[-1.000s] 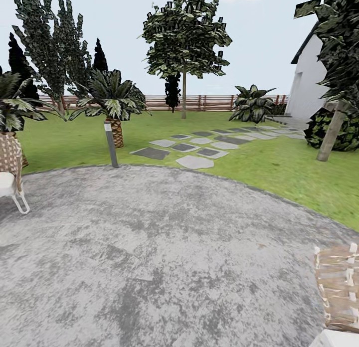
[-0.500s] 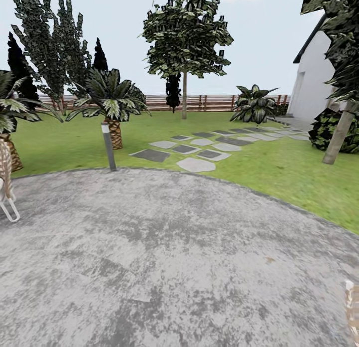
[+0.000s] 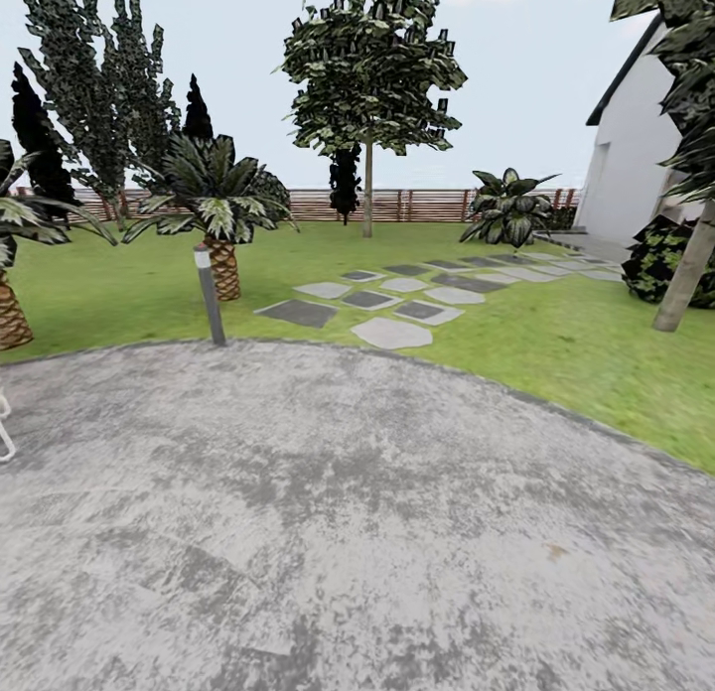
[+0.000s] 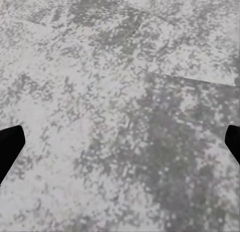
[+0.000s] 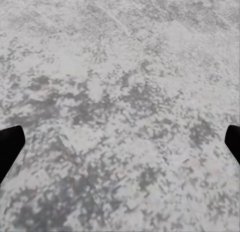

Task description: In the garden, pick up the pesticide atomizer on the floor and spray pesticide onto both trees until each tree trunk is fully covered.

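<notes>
Head view: grey paved floor (image 3: 328,532), several trees (image 3: 367,75) beyond the stepping stones (image 3: 392,299). Both hands (image 4: 120,147) (image 5: 120,147) spread, empty. Atomizer unseen; likely light, rigid, slick, so grip mid-body.

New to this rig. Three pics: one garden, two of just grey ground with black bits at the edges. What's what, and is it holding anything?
It is a simulated wheeled robot with two arms, each ending in a two-finger gripper.

The garden picture comes from the head camera. It looks over a grey paved circle, a short bollard lamp, stepping stones across the lawn, a small palm, a tall tree by the wooden fence, and a white house.

The other two pictures come from cameras near each gripper, looking down at the paving. The black bits are the fingertips of the left gripper and the right gripper, spread wide apart with nothing between them: both open, holding nothing.
</notes>
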You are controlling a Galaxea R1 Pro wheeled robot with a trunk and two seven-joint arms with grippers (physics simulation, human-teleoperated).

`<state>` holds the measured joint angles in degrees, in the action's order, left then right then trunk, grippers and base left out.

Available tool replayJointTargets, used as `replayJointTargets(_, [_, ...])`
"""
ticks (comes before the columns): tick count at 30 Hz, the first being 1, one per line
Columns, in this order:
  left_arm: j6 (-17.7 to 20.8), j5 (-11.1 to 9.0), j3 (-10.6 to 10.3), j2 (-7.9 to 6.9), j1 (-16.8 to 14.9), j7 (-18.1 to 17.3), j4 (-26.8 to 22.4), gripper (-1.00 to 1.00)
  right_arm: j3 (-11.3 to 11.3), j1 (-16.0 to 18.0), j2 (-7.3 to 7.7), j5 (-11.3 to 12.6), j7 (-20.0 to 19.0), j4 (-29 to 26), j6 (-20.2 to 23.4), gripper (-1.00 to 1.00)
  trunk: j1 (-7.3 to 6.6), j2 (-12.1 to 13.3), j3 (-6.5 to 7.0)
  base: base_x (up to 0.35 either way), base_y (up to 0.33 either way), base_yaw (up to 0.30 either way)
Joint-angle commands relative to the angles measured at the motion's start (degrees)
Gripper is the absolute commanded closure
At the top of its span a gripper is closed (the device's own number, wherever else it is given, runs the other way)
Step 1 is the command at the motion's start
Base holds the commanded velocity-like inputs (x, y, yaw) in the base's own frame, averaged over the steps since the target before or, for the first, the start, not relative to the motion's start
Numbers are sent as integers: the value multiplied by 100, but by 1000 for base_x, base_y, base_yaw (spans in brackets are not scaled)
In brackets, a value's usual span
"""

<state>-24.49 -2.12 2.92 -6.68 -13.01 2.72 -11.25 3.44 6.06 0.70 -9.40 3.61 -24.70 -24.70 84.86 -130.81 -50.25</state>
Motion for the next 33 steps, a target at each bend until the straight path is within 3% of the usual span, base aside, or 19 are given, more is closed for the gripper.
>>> replayJointTargets(1, [-1,0,-1,3,0,0,0,-100,0,0,0,0,-2,0,0,-100,0,0,0,339,0,0])
replayJointTargets(5, [-3,1,-1,8,0,0,0,-100,-1,0,0,0,-3,1,-33,-100,0,0,0,339,0,0])
replayJointTargets(11, [-3,1,-2,9,0,0,0,-100,12,0,0,-4,12,153,-1188,-100,0,0,0,339,0,0])
replayJointTargets(14, [-4,1,-2,9,0,0,0,-100,8,0,0,-1,6,579,-1418,-100,0,0,0,339,0,0])
replayJointTargets(24, [-4,10,-2,9,0,-6,0,-100,-1,0,-29,1,-18,1259,-1459,-100,0,0,0,339,0,0])
replayJointTargets(33, [-4,10,-2,9,0,-3,-7,-100,7,0,-54,5,-18,1333,-1458,-100,0,0,0,339,0,0])
